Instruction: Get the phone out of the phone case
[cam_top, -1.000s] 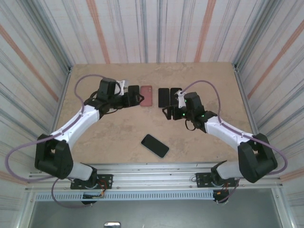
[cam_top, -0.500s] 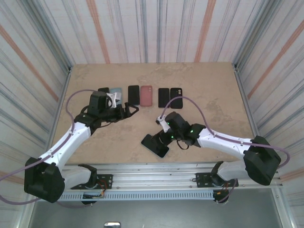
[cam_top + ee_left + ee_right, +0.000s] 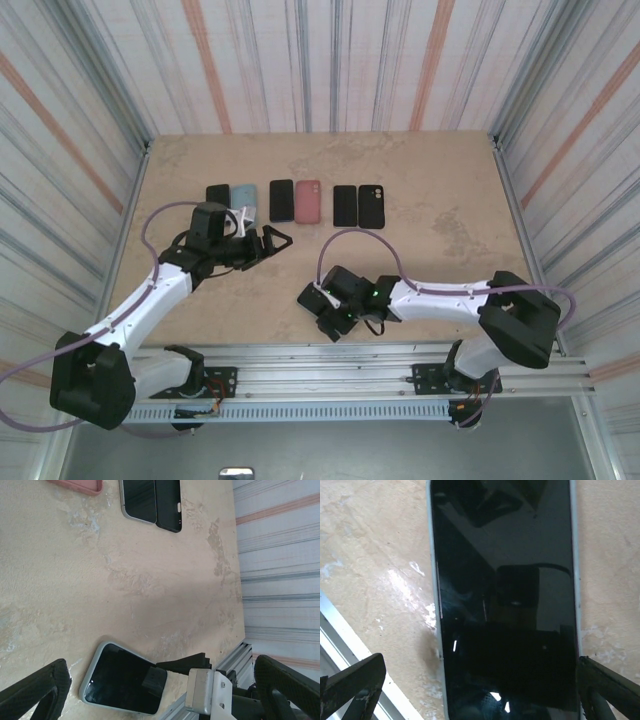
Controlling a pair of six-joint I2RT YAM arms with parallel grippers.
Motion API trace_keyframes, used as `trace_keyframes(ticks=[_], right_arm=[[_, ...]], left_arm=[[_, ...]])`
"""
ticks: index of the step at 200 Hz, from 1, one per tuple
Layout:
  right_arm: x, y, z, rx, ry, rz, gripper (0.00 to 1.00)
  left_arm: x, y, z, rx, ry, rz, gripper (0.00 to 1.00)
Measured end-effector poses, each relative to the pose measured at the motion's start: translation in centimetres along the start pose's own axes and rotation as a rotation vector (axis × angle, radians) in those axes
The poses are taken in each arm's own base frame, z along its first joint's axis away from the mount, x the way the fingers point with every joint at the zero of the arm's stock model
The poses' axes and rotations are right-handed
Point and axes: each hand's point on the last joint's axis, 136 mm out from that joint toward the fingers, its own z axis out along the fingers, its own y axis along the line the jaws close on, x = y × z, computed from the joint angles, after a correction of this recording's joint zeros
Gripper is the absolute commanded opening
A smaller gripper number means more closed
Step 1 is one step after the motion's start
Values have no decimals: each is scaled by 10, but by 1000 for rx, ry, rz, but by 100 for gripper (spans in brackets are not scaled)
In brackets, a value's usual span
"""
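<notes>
Phone point(image 3: 505, 605) lies flat on the table point(image 3: 380, 555), straddled by the wide-spread right tool point(image 3: 477, 690)

Enclosed lab test cell: striped walls point(image 3: 320, 60), aluminium rail point(image 3: 330, 362), stone-look table point(image 3: 440, 170).

The phone point(image 3: 505, 605) has a glossy black glass face that mirrors dim shapes, rimmed by a smooth pale grey case point(image 3: 574, 580). Under the phone, the counter point(image 3: 150, 580) is matt, mottled beige and stone-like, with chalky scuffs. Nearer than the phone, the rail point(image 3: 330, 375) is ribbed bare metal.
</notes>
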Motion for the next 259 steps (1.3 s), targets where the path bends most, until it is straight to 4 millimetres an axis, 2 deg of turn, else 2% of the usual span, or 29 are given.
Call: trace_keyframes(ticks=[23, 62, 89, 120, 163, 219, 259], right_arm=[[-4, -5, 4, 39, 10, -11, 98], [0, -12, 12, 83, 56, -51, 97], [3, -12, 17, 92, 83, -75, 94], [-4, -10, 21, 96, 95, -92, 92], [-19, -5, 29, 96, 96, -93, 80], [-18, -4, 28, 96, 103, -70, 80], [-9, -6, 24, 105, 126, -21, 82]], left_arm=[[1, -1, 0, 6, 5, 1, 98], [2, -2, 3, 15, 11, 6, 98], [1, -2, 4, 16, 10, 7, 98], [3, 1, 6, 10, 18, 0, 98], [6, 7, 10, -3, 32, -13, 98], [7, 11, 12, -8, 40, -20, 98], [7, 11, 15, -1, 42, -18, 98]])
